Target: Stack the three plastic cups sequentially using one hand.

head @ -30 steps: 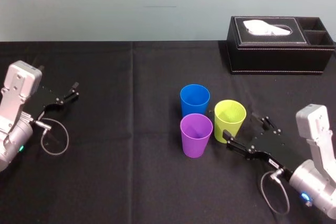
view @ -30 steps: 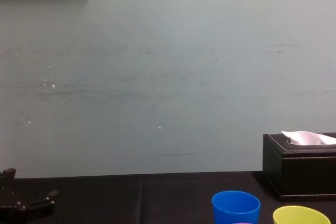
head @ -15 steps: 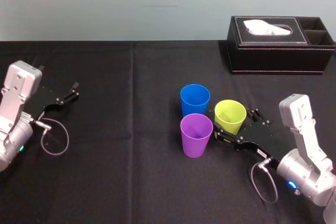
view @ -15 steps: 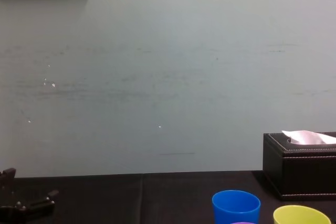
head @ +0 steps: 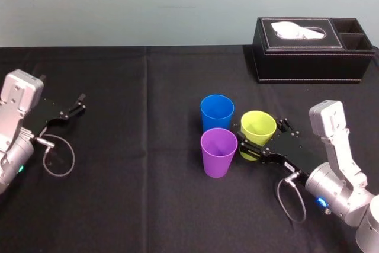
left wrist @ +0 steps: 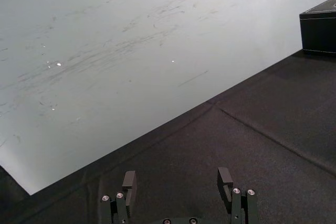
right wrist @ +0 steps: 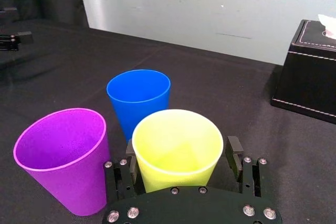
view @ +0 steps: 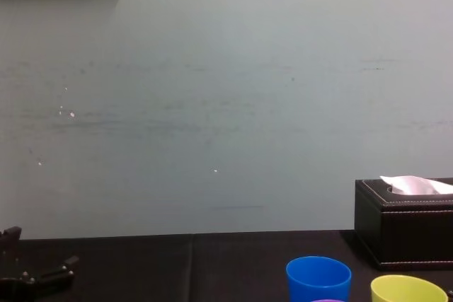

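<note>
Right hand [head: 263,135] moved in since a second ago: fingers apart, now straddling yellow-green cup [head: 258,127], not clamped. Blue cup [head: 217,111] and purple cup [head: 218,151] stand just beside it, mid-surface. Left hand [head: 79,103] idle far left, fingers apart.

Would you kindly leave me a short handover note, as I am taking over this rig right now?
Right gripper: open, one finger on either side of the yellow-green cup, not yet closed on it.
Left gripper: open, parked at the left of the table, holding nothing.
Cups: the blue cup, purple cup and yellow-green cup stand upright, close together mid-table.
Done: nothing stacked.
Left: grip the yellow-green cup, then nest all three one by one. The purple cup is close to the near finger, so probably go gently.
</note>
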